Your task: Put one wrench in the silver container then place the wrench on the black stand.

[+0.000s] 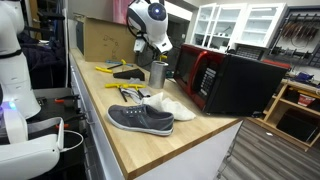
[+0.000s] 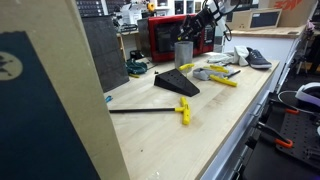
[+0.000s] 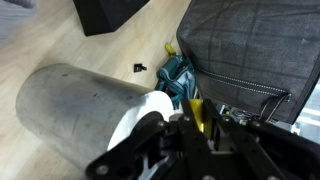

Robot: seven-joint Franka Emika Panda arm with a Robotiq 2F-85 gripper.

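wrist view shows yellow sliver (image 3: 197, 112) at gripper (image 3: 195, 128) beside silver container (image 3: 80, 110) | arm (image 1: 148, 20) reaches down over it | grip: cannot tell

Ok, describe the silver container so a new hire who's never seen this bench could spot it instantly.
Find the wooden workbench and the red-fronted microwave on it. Standing just in front of that red door is the silver container, an upright cylinder. It alone is tall, straight-sided and shiny; the grey sneaker, yellow-handled tools and black stand near it all sit lower.
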